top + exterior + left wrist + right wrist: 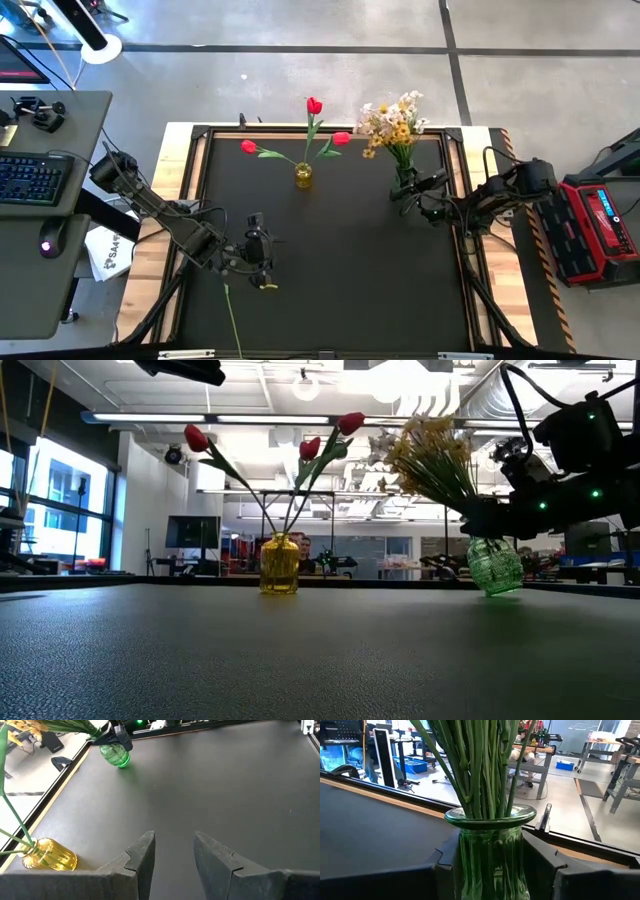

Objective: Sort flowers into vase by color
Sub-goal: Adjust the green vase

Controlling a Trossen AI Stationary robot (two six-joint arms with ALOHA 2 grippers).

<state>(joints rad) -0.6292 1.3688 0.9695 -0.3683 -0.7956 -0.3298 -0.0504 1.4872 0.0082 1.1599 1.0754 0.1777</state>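
Left gripper (258,262) sat near the front of the black matte tabletop (340,260), jaws apart w/ nothing seen between the fingers (142,855) in the wrist view; in the high view a thin green stem (233,318) lay on the mat from just below it toward the front edge. Farther back, the ribbed yellow glass vase (279,563) stood upright w/ three red tulips (197,437) splayed outward. Right gripper (418,192) was at the ribbed green glass vase (491,851) in the rear right area, one finger on each side of the body; contact vs. small gap: cannot tell. That vase held the mixed yellow and white blossom sprays (392,122), stems bunched through its neck.
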